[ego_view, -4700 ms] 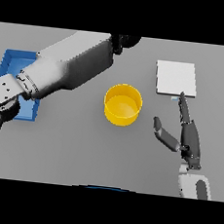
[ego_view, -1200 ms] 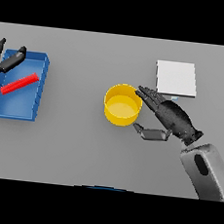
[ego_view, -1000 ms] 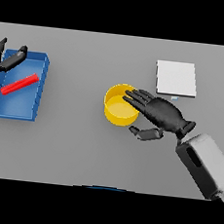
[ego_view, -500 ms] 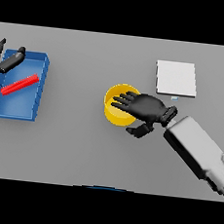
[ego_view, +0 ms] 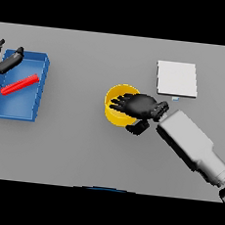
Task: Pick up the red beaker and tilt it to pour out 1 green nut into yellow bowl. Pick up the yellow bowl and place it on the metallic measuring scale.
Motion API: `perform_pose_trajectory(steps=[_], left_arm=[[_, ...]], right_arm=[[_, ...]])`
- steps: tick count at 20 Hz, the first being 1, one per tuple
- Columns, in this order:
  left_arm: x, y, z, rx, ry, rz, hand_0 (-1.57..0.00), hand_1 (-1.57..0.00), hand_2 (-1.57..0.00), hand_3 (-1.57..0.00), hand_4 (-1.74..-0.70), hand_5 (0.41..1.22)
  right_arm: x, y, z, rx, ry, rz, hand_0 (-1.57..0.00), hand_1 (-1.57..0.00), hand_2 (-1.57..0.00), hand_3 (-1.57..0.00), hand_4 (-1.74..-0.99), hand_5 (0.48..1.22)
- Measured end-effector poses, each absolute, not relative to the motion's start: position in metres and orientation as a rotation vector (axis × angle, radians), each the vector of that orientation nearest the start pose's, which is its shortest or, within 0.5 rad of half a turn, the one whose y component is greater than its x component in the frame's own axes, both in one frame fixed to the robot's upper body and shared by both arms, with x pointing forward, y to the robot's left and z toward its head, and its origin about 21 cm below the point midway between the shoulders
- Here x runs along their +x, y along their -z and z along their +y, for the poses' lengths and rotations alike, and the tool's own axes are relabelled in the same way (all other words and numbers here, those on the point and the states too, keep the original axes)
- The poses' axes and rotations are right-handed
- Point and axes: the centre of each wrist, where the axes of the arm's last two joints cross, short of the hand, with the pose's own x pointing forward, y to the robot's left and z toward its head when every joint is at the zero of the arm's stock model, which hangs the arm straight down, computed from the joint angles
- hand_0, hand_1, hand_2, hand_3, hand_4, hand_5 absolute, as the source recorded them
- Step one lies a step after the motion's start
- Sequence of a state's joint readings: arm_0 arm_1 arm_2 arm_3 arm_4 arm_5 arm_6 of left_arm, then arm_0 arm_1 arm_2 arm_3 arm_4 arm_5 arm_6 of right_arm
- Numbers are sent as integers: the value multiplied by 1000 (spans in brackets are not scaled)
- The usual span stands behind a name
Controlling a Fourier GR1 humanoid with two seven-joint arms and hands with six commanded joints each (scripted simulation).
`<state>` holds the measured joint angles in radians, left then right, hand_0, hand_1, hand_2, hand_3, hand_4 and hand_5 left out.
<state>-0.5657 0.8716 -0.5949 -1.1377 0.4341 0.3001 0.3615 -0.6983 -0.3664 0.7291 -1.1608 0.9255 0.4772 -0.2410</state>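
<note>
Reaching farther left than before, right hand (ego_view: 137, 106) now lies over bowl (ego_view: 116, 105), fingers spread across its rim, thumb under, scale (ego_view: 176, 79) behind.

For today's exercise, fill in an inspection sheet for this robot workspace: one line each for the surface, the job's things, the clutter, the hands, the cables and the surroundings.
Surface: grey table, flat.
Job's things: yellow bowl near the middle; red beaker lying in the blue tray at the left; scale at the upper right, nothing on it. No nut can be made out.
Clutter: nothing seen.
Hands: right hand over the bowl's right rim, fingers reaching across the opening; left hand at the tray's upper left corner, fingers relaxed, holding nothing.
Cables: nothing seen.
Surroundings: nothing seen.
</note>
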Motion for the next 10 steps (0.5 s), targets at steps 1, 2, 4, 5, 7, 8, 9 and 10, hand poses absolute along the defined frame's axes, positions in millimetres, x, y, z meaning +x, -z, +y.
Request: perform_pose_trajectory(steps=[1, 2, 4, 5, 7, 8, 9, 10], left_arm=[[348, -95, 338, 576, 389, -1134, 1, 1, 1, 1, -716, 685], [346, -97, 342, 590, 388, -1137, 1, 1, 1, 1, -713, 686], [346, -97, 345, 594, 384, -1130, 1, 1, 1, 1, -714, 691], [348, -98, 341, 586, 390, -1135, 1, 1, 1, 1, -716, 692], [351, -97, 340, 581, 391, -1138, 1, 1, 1, 1, -719, 692], [350, -96, 343, 586, 392, -1140, 1, 1, 1, 1, -719, 693], [348, -95, 341, 583, 397, -1145, 1, 1, 1, 1, -722, 696], [347, -96, 344, 578, 391, -1152, 1, 1, 1, 1, -724, 696]], right_arm=[[351, -55, -126, -342, -2209, -1196, 1, 1, -1, -18, -1319, 787], [352, -56, -125, -337, -2192, -1182, -3, -16, -19, -43, -1336, 810], [351, -51, -125, -332, -2198, -1154, -287, -236, -176, -173, -1387, 873], [350, -49, -124, -324, -2204, -1155, -544, -473, -310, -262, -1420, 943], [350, -48, -124, -319, -2234, -1167, -914, -869, -695, -456, -1512, 1043], [350, -50, -125, -319, -2227, -1168, -1045, -1009, -870, -574, -1552, 1079], [350, -49, -127, -305, -2224, -1168, -1150, -1121, -1010, -716, -1586, 1107], [350, -49, -128, -292, -2224, -1176, -1235, -1211, -1122, -834, -1614, 1130]])
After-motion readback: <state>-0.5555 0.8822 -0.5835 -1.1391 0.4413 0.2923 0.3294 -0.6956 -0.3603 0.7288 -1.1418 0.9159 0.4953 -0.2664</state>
